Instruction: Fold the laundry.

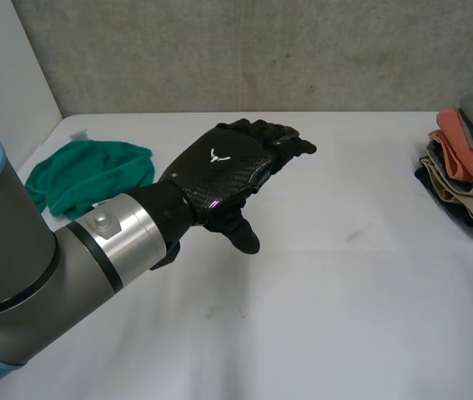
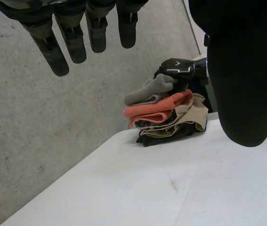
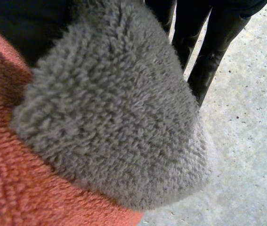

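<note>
Since the fluffy grey cloth (image 3: 109, 108) atop the stack (image 1: 470, 183) at the right of the bench (image 1: 344, 292) looks light and floppy, pinching an edge seems best, and the right hand (image 2: 178, 69) is on it, grip unclear, while the left hand (image 1: 223, 171) hovers open.

No readable text; only a white horned emblem (image 1: 217, 155) on the left robot hand (image 1: 228, 179).

Clothes stack (image 1: 468, 171) cut by frame's right edge; green cloth (image 1: 94, 171) partly behind left arm (image 1: 27, 275); grey fleece (image 3: 114, 103) covers most of right hand (image 3: 218, 33).
</note>
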{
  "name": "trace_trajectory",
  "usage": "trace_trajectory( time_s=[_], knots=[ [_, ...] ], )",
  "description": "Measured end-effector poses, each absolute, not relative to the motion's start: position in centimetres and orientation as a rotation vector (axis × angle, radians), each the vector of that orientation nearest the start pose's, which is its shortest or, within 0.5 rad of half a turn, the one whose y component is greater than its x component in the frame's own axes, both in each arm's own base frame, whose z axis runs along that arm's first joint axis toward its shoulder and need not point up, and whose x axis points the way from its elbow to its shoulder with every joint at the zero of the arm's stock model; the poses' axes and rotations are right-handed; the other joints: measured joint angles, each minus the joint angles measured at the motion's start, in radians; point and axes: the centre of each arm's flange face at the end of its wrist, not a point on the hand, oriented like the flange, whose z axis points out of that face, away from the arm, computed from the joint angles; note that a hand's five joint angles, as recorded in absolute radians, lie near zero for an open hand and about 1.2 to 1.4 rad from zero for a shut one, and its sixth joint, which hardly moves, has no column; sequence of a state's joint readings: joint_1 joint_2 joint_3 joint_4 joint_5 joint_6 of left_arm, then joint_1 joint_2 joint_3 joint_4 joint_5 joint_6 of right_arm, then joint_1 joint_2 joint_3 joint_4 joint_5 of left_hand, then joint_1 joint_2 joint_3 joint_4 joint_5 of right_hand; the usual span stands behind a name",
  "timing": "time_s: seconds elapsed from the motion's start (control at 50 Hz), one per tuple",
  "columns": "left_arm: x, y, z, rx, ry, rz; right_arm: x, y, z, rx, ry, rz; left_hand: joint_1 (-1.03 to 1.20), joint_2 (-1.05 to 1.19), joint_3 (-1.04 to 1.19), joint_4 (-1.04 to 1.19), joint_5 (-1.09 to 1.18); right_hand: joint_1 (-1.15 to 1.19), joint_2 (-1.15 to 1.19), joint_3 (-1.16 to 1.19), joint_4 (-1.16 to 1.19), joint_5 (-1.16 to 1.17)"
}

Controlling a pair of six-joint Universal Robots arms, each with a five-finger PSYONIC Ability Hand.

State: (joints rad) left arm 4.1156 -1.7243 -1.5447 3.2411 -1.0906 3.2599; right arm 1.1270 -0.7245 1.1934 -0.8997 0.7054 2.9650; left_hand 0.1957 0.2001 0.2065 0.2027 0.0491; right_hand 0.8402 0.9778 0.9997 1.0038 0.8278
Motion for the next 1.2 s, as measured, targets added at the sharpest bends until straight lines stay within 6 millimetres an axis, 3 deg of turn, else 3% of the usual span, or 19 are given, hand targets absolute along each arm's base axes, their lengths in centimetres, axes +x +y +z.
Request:
trace_trajectory(
  time_s=[0.04,0.06,0.12,0.28,0.54,0.64,0.7,0.74,0.8,0.82,0.86,0.88,0.92,0.96,0.98,1.02,1.06,1.08,1.2],
  knots=[
    [-32.8,-17.4,27.8,-1.042,-1.558,1.616,-1.6,-50.3,16.8,-0.901,1.692,-2.538,0.000,0.000,0.000,0.000,0.000,-0.273,-0.265,-0.277,-0.276,-0.257],
    [-32.8,-17.4,27.8,-1.040,-1.558,1.614,-1.6,-50.2,17.2,-0.896,1.692,-2.544,0.000,0.000,0.000,0.000,0.000,-0.516,-0.562,-0.569,-0.548,-0.513],
    [-32.8,-17.3,27.8,-1.035,-1.559,1.611,-1.5,-49.7,18.6,-0.873,1.697,-2.566,0.000,0.000,0.000,0.000,0.000,-0.636,-0.745,-0.764,-0.758,-0.736],
    [-32.9,-17.1,27.9,-1.017,-1.559,1.592,-2.3,-46.8,22.7,-0.626,1.865,-2.535,0.000,0.000,0.000,0.000,0.000,-0.639,-0.756,-0.784,-0.765,-0.766],
    [-32.9,-17.1,27.9,-1.012,-1.560,1.589,-7.5,-41.2,23.9,-0.271,2.372,-2.260,0.000,0.000,0.000,0.000,0.000,-0.639,-0.756,-0.784,-0.765,-0.765],
    [-32.9,-17.2,28.0,-1.010,-1.559,1.596,-9.4,-40.4,26.2,-0.251,2.595,-2.337,0.000,0.000,0.000,0.000,0.000,-0.639,-0.756,-0.784,-0.765,-0.765],
    [-32.8,-17.3,28.1,-1.009,-1.557,1.601,-8.7,-40.6,28.2,-0.292,2.594,-2.475,0.000,0.000,0.000,0.000,0.000,-0.639,-0.756,-0.784,-0.765,-0.766],
    [-32.8,-17.5,28.3,-1.003,-1.560,1.615,-6.5,-40.9,30.7,-0.353,2.479,-2.649,0.000,0.000,0.000,0.000,0.000,-0.639,-0.756,-0.784,-0.765,-0.766],
    [-32.6,-17.9,28.4,-0.992,-1.566,1.637,-5.9,-41.0,31.3,-0.367,2.436,-2.690,0.000,0.000,0.000,0.000,0.000,-0.639,-0.756,-0.784,-0.765,-0.766],
    [-32.2,-18.9,28.8,-0.955,-1.587,1.699,-0.6,-40.4,34.3,-0.445,2.116,-2.873,0.000,0.000,0.000,0.000,0.000,-0.639,-0.756,-0.784,-0.765,-0.765],
    [-31.7,-20.1,29.2,-0.912,-1.611,1.763,0.1,-40.2,34.5,-0.455,2.075,-2.886,0.000,0.000,0.000,0.000,0.000,-0.639,-0.756,-0.784,-0.765,-0.766],
    [-31.2,-21.2,29.5,-0.873,-1.633,1.818,5.2,-38.5,35.9,-0.528,1.798,-2.917,0.000,0.000,0.000,0.000,0.000,-0.639,-0.756,-0.784,-0.765,-0.766],
    [-30.5,-22.7,29.6,-0.823,-1.667,1.886,7.6,-37.5,36.1,-0.570,1.684,-2.900,0.000,0.000,0.000,0.000,0.000,-0.639,-0.756,-0.784,-0.765,-0.766],
    [-29.0,-25.6,29.4,-0.750,-1.731,1.993,12.0,-35.2,35.7,-0.653,1.507,-2.831,0.000,0.000,0.000,0.000,0.000,-0.639,-0.756,-0.786,-0.765,-0.766],
    [-29.0,-25.6,29.4,-0.750,-1.731,1.993,12.0,-35.2,35.7,-0.653,1.507,-2.831,0.000,0.000,0.000,0.000,0.000,-0.639,-0.756,-0.786,-0.765,-0.766],
    [-26.6,-29.8,28.4,-0.689,-1.833,2.113,16.5,-32.3,34.0,-0.750,1.382,-2.709,0.000,0.000,0.000,0.000,0.000,-0.639,-0.756,-0.786,-0.765,-0.766],
    [-25.7,-31.3,27.9,-0.682,-1.872,2.148,18.0,-31.2,33.1,-0.785,1.355,-2.656,0.000,0.000,0.000,0.000,0.000,-0.639,-0.756,-0.786,-0.765,-0.766],
    [-23.6,-34.4,26.2,-0.694,-1.969,2.208,20.5,-29.1,31.2,-0.845,1.332,-2.552,0.000,0.000,0.000,0.000,0.000,-0.639,-0.756,-0.786,-0.765,-0.769],
    [-19.2,-40.6,20.1,-0.896,-2.210,2.249,24.0,-25.7,26.0,-0.960,1.438,-2.310,0.004,0.002,0.000,0.002,0.000,-0.639,-0.756,-0.786,-0.765,-0.770]
  ],
)
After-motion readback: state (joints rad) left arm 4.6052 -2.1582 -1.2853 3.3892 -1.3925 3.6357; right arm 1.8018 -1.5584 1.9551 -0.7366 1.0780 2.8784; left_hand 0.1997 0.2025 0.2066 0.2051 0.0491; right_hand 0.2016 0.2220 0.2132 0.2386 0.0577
